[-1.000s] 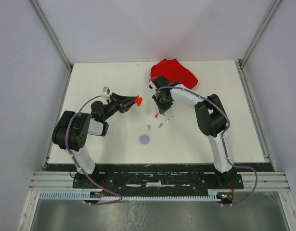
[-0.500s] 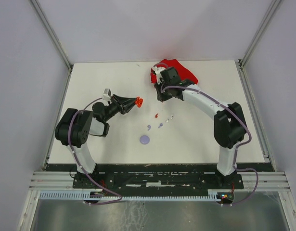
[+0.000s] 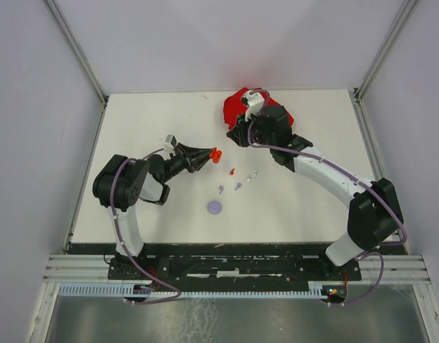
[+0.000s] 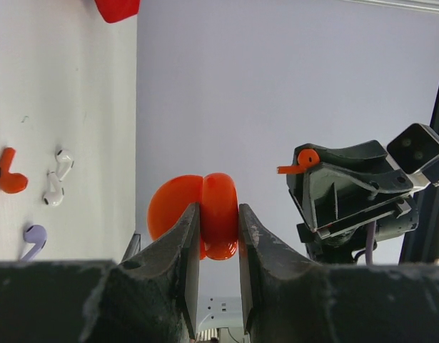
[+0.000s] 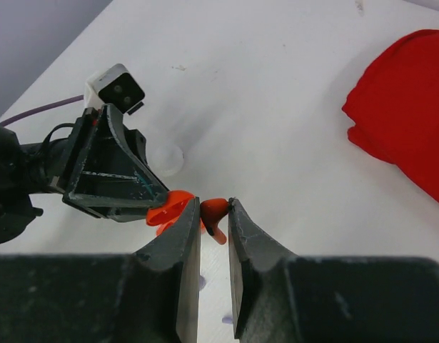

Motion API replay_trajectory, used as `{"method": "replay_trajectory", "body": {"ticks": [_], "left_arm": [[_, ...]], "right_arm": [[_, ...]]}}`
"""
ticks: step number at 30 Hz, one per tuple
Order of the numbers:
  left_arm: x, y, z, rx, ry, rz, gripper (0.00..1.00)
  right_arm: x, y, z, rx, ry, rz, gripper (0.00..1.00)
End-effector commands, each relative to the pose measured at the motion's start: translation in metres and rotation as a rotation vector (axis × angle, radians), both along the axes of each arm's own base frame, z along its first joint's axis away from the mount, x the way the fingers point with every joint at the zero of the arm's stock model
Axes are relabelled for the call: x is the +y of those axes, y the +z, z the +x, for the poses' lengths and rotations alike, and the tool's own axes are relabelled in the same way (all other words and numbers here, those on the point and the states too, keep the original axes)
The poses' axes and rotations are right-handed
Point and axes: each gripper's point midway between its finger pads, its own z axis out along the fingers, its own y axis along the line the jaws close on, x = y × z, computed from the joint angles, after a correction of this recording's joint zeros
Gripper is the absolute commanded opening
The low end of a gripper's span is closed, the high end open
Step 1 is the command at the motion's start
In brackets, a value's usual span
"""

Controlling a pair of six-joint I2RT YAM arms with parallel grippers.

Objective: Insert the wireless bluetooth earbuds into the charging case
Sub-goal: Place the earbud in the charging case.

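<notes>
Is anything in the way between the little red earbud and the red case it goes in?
No, nothing visible. The right gripper pinches the red earbud in the air, the left gripper holds the red case up nearby, and only empty space lies between them.

From above I have the cloth (image 3: 265, 107) at the far side of the table (image 3: 148, 128), right of centre. Over its near left edge hangs the right gripper (image 3: 240, 137), with an earbud (image 5: 215, 211) pinched between its fingers. Left of that, and apart from it, the left gripper (image 3: 209, 154) points right with an open case (image 4: 219, 207) clamped in its tips. The loose earbuds (image 3: 238, 186) lie clustered on the table, nearer me than both grippers. A second case (image 3: 215, 207) lies nearer still, just left of the cluster.
</notes>
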Motion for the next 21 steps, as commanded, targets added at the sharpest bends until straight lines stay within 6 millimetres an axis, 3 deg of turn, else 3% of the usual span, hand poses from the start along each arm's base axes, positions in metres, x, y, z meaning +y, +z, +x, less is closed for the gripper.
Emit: {"method": "replay_trajectory", "body": {"ticks": [1,21], "left_arm": [[-0.009,0.034,-0.004,-0.096,-0.048,-0.083,0.03],[-0.027,0.052,-0.01,-0.104,-0.12,-0.145,0.03]], "right_arm": [[0.014,0.04,-0.006,-0.123,0.069,0.167,0.02],[0.024,0.011,-0.028,-0.295,0.227,0.212,0.0]]}}
